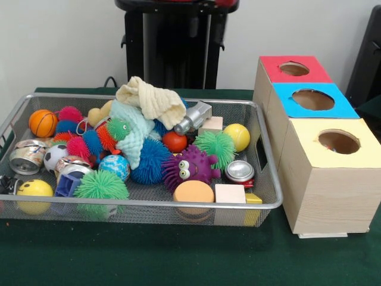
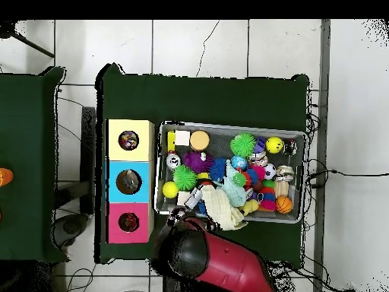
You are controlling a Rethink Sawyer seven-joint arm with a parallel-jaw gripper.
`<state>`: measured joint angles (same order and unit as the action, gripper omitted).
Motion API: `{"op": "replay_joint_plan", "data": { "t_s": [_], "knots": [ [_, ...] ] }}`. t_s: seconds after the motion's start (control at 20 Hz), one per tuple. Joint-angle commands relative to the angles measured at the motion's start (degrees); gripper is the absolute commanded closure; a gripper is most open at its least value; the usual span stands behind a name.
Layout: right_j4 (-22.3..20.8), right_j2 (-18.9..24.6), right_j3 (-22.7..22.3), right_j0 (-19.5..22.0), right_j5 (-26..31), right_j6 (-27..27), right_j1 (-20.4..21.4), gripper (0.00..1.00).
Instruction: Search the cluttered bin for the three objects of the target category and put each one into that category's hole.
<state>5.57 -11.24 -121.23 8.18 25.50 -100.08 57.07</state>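
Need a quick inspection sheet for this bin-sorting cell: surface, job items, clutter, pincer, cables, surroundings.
Surface: green cloth table.
Job's things: wire mesh bin full; three boxes, red hole, blue hole, yellow hole, beside it. Striped target toy not made out.
Clutter: spiky balls, purple monster, cloths, cans, blocks, orange basketball.
Pincer: nothing seen; red arm at bin's edge overhead.
Cables: on floor.
Surroundings: tiled floor, second green table.
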Motion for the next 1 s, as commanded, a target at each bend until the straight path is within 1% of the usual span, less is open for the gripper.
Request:
{"op": "replay_joint_plan", "data": {
  "t_s": [0.05, 0.2, 0.35, 0.5, 0.7, 0.75, 0.85, 1.0],
  "knots": [
    [-7.9, 9.3, 5.0, 7.9, 4.4, 11.2, -4.3, 0.00],
    [-12.2, 10.3, 7.6, 10.7, 4.0, 11.7, -6.4, 0.00],
    [-15.1, 11.5, 9.0, 12.9, 4.8, 11.6, -6.8, 0.00],
    [-17.0, 14.3, 9.3, 15.5, 5.2, 11.9, -7.5, 0.00],
    [-19.8, 18.2, 12.2, 18.3, 5.8, 13.2, -9.6, 0.00],
    [-20.9, 18.7, 13.5, 18.6, 7.3, 13.9, -10.2, 0.00],
    [-21.5, 20.3, 15.1, 19.7, 8.1, 13.7, -11.0, 0.00],
    [-22.1, 22.8, 15.8, 21.2, 8.9, 13.4, -11.7, 0.00]
  ]
}}
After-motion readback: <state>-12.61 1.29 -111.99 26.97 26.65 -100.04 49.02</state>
